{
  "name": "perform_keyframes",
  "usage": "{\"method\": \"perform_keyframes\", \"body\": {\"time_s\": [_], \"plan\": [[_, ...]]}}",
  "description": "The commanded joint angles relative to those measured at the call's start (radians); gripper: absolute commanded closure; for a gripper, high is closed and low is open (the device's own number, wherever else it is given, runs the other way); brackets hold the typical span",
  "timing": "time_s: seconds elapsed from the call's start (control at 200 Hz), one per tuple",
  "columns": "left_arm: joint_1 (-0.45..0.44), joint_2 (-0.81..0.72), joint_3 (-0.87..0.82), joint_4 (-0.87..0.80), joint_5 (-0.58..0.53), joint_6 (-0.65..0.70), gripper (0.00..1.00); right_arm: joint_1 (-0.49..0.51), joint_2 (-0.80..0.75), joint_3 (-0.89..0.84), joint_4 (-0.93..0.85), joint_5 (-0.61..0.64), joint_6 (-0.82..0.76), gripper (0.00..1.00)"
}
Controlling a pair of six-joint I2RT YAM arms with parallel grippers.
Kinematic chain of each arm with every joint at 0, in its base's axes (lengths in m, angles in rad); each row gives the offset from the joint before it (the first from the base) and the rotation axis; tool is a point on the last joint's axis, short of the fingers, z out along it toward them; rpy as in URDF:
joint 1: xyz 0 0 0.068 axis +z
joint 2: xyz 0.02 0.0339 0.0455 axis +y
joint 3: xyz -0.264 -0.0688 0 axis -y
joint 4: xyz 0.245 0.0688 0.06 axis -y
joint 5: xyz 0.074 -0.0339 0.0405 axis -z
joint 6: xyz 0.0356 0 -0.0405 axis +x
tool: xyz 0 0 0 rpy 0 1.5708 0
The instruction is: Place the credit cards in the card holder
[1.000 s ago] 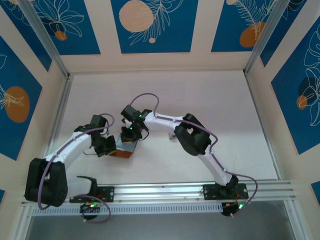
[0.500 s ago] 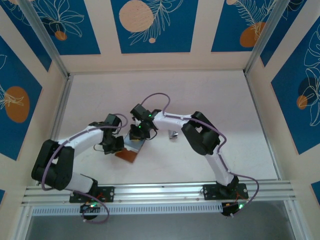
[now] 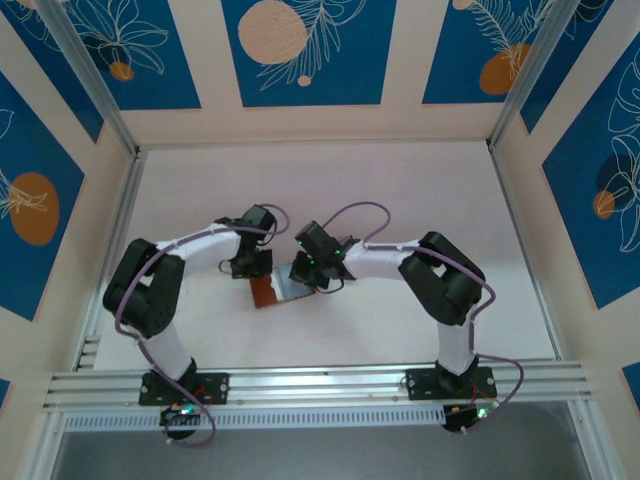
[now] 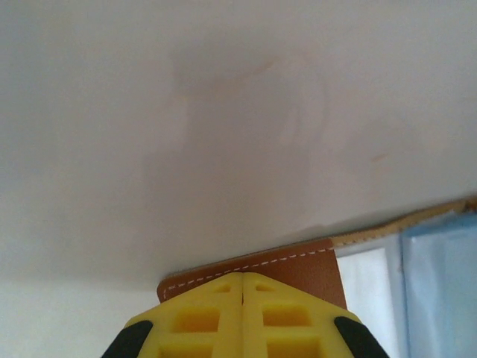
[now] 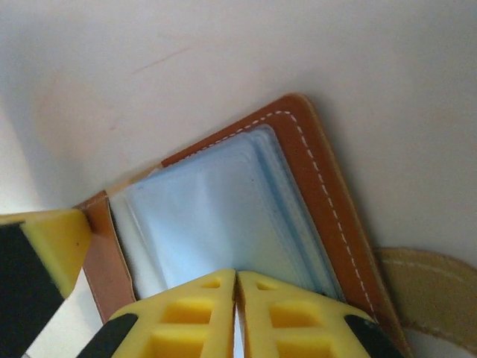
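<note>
Count: two grippers, one card holder (image 5: 324, 186).

Left gripper (image 4: 244, 277): yellow moulded fingers (image 4: 201, 317) pressed flush together, tips at the holder's white-stitched brown leather edge. Whether leather is pinched cannot be told.

Right gripper (image 5: 236, 274): likewise closed, tips over the holder's interior.

The right wrist view gives that interior: stacked clear plastic sleeves (image 5: 216, 209) and a pale tan flap (image 5: 432, 287). From above, the holder lies open on the white table (image 3: 400, 200), between both grippers.

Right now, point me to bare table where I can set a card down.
Widest: the far half of the table, up to the back wall. Also bare: from the right arm to the side rail, and between the wallet and the front rail. Crowded: centre-left, where the left hand and right hand meet at the wallet.
</note>
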State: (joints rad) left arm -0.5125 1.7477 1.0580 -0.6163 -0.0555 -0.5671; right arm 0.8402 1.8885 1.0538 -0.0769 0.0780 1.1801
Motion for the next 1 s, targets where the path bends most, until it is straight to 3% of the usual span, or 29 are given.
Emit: {"method": "perform_keyframes", "body": {"time_s": [0.0,0.185,0.53,0.8,0.995], "plan": [[-0.029,0.076,0.068,0.019,-0.035,0.032,1.00,0.011,-0.009,-0.133,-0.101,0.153,0.112,0.88],[-0.046,0.118,0.110,0.073,-0.015,0.035,1.00,0.023,-0.011,-0.100,-0.134,0.169,0.073,0.88],[-0.094,-0.111,0.086,0.021,0.010,-0.009,0.99,0.003,0.015,-0.039,-0.186,0.142,0.035,0.88],[-0.120,-0.097,-0.065,0.127,0.071,-0.087,1.00,-0.011,0.002,-0.012,-0.233,0.134,0.002,0.88],[-0.118,-0.081,-0.124,0.149,0.032,-0.082,1.00,-0.017,-0.023,0.014,-0.264,0.137,-0.058,0.88]]}}
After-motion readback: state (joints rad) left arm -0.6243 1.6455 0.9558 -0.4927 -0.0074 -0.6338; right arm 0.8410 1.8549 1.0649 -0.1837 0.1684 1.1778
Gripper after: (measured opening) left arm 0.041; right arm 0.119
